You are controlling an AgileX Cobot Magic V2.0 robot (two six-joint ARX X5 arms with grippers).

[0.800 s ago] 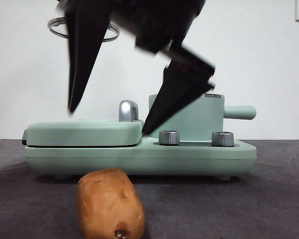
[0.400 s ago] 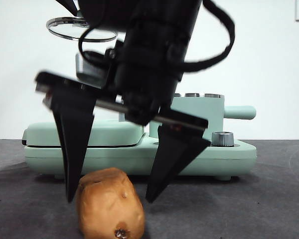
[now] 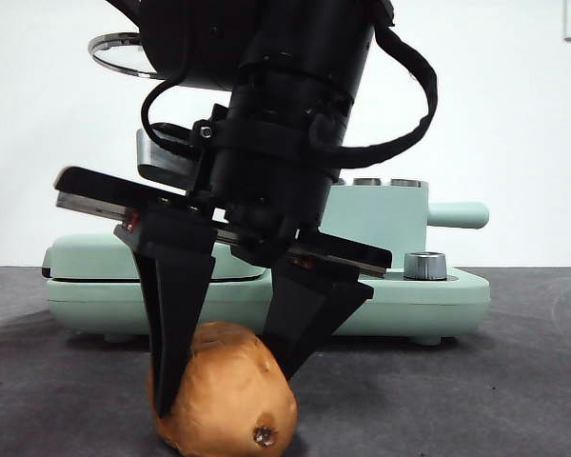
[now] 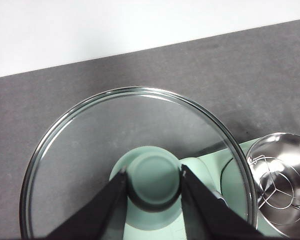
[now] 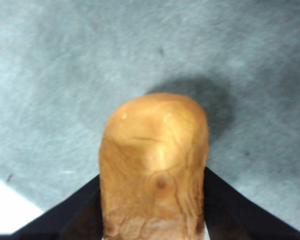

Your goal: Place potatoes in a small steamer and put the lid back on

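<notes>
A: At the far left of the front view, up high, what's that ring?

B: That is the glass lid [image 3: 124,48], held in the air well above the closed griddle plate [image 3: 105,257]. In the left wrist view the left gripper [image 4: 154,182] has both jaws clenched on the lid's mint-green knob [image 4: 154,180]. My guess is it is kept aloft so the pot stays open for loading.

A: And the big dark arm in the middle?

B: That is the right gripper [image 3: 230,347], low over the dark table [image 3: 514,381]. Its jaws stand on either side of the potato [image 3: 230,395], which looks tilted, its dark spot toward the camera. In the right wrist view the jaws press against both flanks of the potato [image 5: 155,165], so I read it as grasped. Whether it rests on the table or is just clear of it, I cannot tell.

A: Where does it go?

B: Right of the arm stands the small steamer [image 3: 385,224], on the green base behind a steel dial [image 3: 424,265], its stubby handle [image 3: 459,214] pointing right. The left wrist view shows a steel rack [image 4: 282,175] inside the open pot. I judge the potato still has to be carried up over that rim, then the lid set back.
</notes>
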